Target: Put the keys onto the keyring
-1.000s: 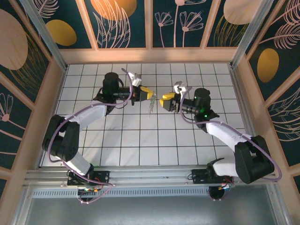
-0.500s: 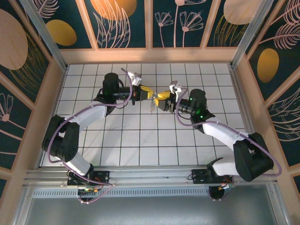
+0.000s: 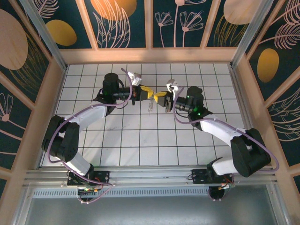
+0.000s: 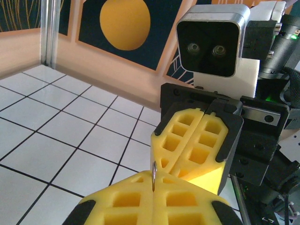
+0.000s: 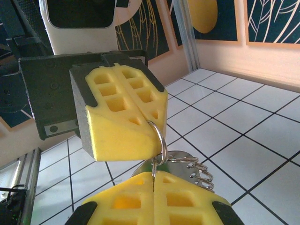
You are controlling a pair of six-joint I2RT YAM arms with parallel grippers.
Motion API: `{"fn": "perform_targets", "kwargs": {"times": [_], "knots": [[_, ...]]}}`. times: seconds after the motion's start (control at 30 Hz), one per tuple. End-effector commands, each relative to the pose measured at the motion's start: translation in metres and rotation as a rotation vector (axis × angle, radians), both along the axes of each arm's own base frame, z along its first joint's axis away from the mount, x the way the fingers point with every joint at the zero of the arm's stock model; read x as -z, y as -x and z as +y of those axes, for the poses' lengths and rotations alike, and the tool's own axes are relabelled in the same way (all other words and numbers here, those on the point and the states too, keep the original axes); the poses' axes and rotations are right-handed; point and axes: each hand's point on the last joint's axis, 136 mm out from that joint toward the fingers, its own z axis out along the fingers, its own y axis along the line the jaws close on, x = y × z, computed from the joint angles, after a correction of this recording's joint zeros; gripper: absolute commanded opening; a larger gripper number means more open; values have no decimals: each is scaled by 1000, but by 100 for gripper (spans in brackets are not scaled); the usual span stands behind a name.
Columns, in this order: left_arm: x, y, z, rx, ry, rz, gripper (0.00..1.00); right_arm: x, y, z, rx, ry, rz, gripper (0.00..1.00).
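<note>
Left hand [image 3: 151, 93] and right hand [image 3: 161, 95] tip to tip, both clamped on keyring [image 5: 160, 140]; wire coil [image 5: 201, 176] hanging just below.

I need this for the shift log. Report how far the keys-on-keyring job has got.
Done: the left gripper and right gripper sit tip to tip above the table, each shut on the keyring. In hand: the ring is pinched between them, a silvery coil close by it. Left: threading the keys; whether any key is on yet, I cannot tell.
</note>
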Motion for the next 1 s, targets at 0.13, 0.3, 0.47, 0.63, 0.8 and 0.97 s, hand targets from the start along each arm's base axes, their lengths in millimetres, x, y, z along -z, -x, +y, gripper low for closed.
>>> {"fn": "perform_targets", "kwargs": {"times": [0.13, 0.3, 0.47, 0.63, 0.8, 0.97], "knots": [[-24, 3, 1, -26, 54, -58, 0, 7, 7, 25, -24, 73, -28, 0], [-26, 3, 4, -45, 73, -59, 0, 14, -4, 28, 33, 75, -15, 0], [-23, 6, 6, -59, 95, -43, 0, 7, -8, 28, 74, 27, -12, 0], [-25, 7, 9, -79, 120, -38, 0, 3, -19, 22, 164, -16, 27, 0], [-26, 8, 8, -80, 141, -33, 0, -11, -11, 30, 130, -97, 44, 0], [-25, 7, 4, -80, 144, -27, 0, -13, 5, 61, 17, -51, 29, 0]]}}
